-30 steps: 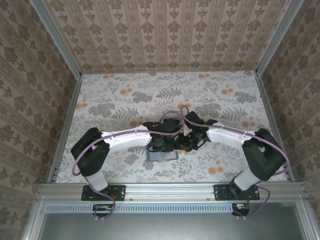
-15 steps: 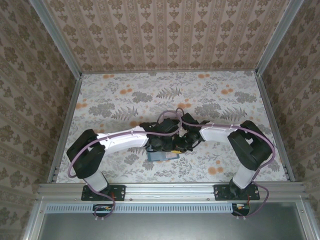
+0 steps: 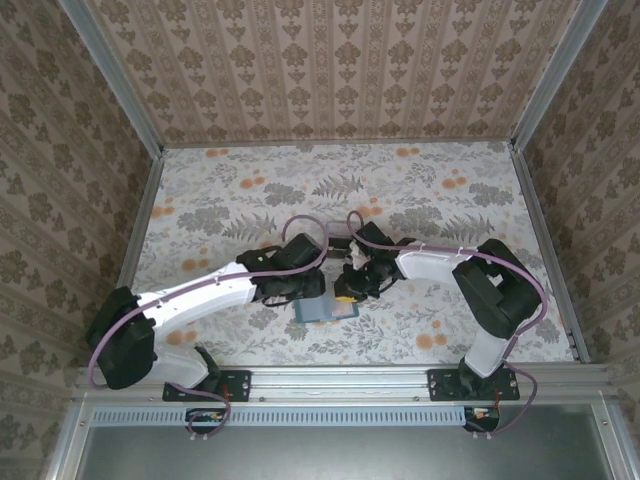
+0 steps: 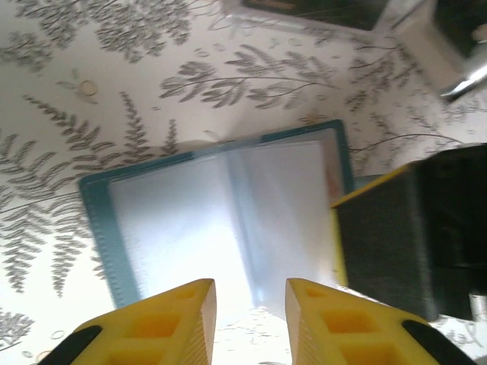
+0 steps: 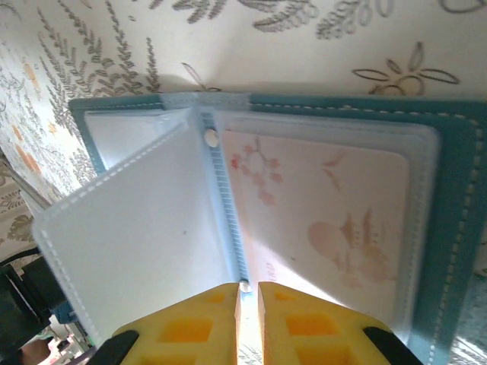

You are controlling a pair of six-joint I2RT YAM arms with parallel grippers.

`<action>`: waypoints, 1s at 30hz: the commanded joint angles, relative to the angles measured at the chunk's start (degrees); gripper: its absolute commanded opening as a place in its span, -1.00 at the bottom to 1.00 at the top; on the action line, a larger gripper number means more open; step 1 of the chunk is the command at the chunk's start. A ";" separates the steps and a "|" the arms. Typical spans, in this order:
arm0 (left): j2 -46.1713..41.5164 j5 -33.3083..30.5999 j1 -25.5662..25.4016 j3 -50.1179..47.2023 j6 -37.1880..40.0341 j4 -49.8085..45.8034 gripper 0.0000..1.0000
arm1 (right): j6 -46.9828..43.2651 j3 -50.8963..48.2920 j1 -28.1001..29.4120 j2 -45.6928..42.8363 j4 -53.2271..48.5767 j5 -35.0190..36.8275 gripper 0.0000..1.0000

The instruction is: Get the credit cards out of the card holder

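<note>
The teal card holder (image 3: 322, 308) lies open on the flowered table between both arms. In the right wrist view its clear sleeves fan up from a riveted spine, and a pale pink credit card (image 5: 335, 220) with blossom prints sits inside the right-hand sleeve of the card holder (image 5: 456, 228). My right gripper (image 5: 247, 287) is shut, its tips holding nothing over the right part of the holder. My left gripper (image 4: 249, 285) hovers open just off the near edge of the card holder (image 4: 99, 220), nothing between its fingers. The right gripper's finger (image 4: 380, 243) rests at the holder's right edge.
Patterned walls and aluminium rails (image 3: 130, 250) close in the table (image 3: 420, 190) on three sides. The two arms meet near the front middle, close to each other. Open tabletop lies behind and to either side of them.
My left gripper has opened and drawn back to the left, off the card holder, with the left arm swinging lower and leftward. The right gripper has stayed on the holder.
</note>
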 commanded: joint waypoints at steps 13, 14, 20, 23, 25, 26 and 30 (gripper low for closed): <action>-9.71 0.76 8.54 -15.37 -1.29 -5.45 -0.57 | -0.37 8.60 5.75 5.43 -3.88 -0.08 -0.69; -10.03 1.73 9.34 -16.99 -1.10 -4.24 -0.57 | -0.31 9.11 6.10 5.97 -3.98 0.10 -0.69; -7.13 5.52 11.03 -20.06 0.29 0.54 -0.61 | 0.14 11.70 8.08 9.38 -3.99 0.89 -0.69; -3.48 6.97 11.38 -19.77 1.25 3.34 -0.62 | 0.75 12.58 8.92 11.34 -3.32 1.03 -0.69; -0.66 7.76 11.39 -18.93 1.69 4.64 -0.63 | 1.06 13.03 9.54 12.23 -3.01 1.21 -0.69; 0.73 8.35 11.31 -18.51 1.93 5.48 -0.64 | 1.23 13.09 9.73 12.66 -2.76 1.33 -0.69; 4.20 9.62 10.90 -17.49 2.45 8.28 -0.64 | 2.33 12.95 10.41 13.98 -1.48 1.55 -0.70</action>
